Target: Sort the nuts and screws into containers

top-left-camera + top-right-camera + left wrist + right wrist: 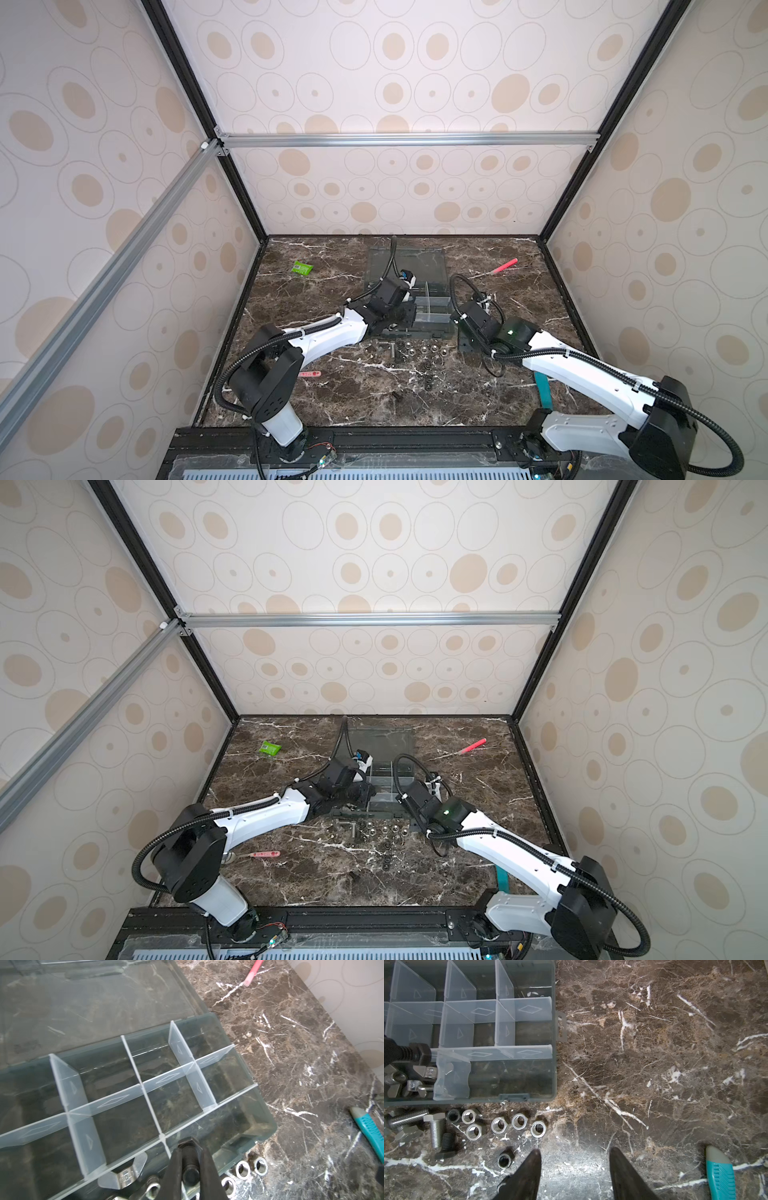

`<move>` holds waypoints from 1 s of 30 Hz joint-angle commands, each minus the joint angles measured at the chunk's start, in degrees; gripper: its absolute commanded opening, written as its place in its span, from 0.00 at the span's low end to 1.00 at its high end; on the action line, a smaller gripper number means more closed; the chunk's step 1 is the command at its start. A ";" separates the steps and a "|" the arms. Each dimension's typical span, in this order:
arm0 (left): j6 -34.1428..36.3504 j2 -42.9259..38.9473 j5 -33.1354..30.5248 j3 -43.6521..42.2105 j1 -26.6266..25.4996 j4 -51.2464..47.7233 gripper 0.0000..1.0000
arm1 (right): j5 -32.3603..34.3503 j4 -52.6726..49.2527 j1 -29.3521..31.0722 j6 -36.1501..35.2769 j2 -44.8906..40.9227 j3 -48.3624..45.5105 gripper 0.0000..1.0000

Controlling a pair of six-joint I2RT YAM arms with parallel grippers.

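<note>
One dark brown, white-veined marble tabletop (332,399) filling floor; walls (374,83) showing beige-circle paper. Left gripper (188,1145) clamping black screw (189,1162) over grey box's clear-partitioned containers (166,1079). Right gripper (575,1159) hovering half-spread, holding nothing. Silver nuts (499,1125) and screws (436,1131) lying just beside box front.

The black screw (189,1161) is half hidden inside the left tool (188,1145).
</note>
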 commanded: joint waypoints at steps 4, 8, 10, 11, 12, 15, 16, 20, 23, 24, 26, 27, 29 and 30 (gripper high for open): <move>-0.96 1.37 2.23 1.96 0.38 3.11 0.13 | 1.44 -1.91 -0.73 0.65 -0.29 0.09 0.56; -1.69 1.64 2.04 1.85 0.39 3.58 0.21 | 1.27 -1.67 -1.03 0.29 -0.17 0.00 0.57; -1.95 1.65 1.76 1.85 0.40 3.47 0.26 | 1.18 -1.65 -1.19 0.06 -0.09 -0.14 0.57; -2.08 1.63 1.60 1.85 0.39 3.47 0.27 | 1.20 -1.57 -1.29 -0.08 -0.09 -0.19 0.57; -2.15 1.65 1.42 1.85 0.40 3.47 0.29 | 1.05 -1.43 -1.44 -0.14 -0.04 -0.26 0.57; -2.56 1.31 1.14 1.80 0.33 3.55 0.31 | 0.60 -1.12 -1.68 -0.74 -0.09 -0.49 0.57; -2.82 1.09 0.92 1.76 0.39 3.55 0.31 | 0.41 -1.08 -1.77 -0.85 -0.15 -0.50 0.57; -3.74 -0.01 -0.29 1.06 0.48 3.63 0.31 | -0.70 -0.86 -1.97 -0.73 -0.10 -0.49 0.57; -4.68 -1.15 -0.72 0.77 0.65 2.50 0.31 | -3.19 0.38 -2.38 -1.87 0.89 -0.25 0.57; -4.62 -1.78 -1.07 0.18 0.59 2.79 0.32 | -3.96 1.84 -2.40 -3.39 1.62 -0.58 0.58; -5.43 -3.67 -2.61 -1.17 0.75 3.09 0.32 | -5.30 2.53 -2.57 -6.03 3.64 0.37 0.58; -5.71 -4.80 -2.77 -1.94 0.73 3.77 0.32 | -6.00 2.40 -2.61 -6.93 4.73 1.25 0.58; -6.37 -7.68 -2.72 -4.00 0.74 5.56 0.32 | -8.28 1.26 -2.56 -7.86 6.81 3.46 0.58; -6.67 -9.34 -3.49 -5.18 0.75 6.20 0.32 | -9.33 0.77 -2.54 -7.84 7.71 4.72 0.58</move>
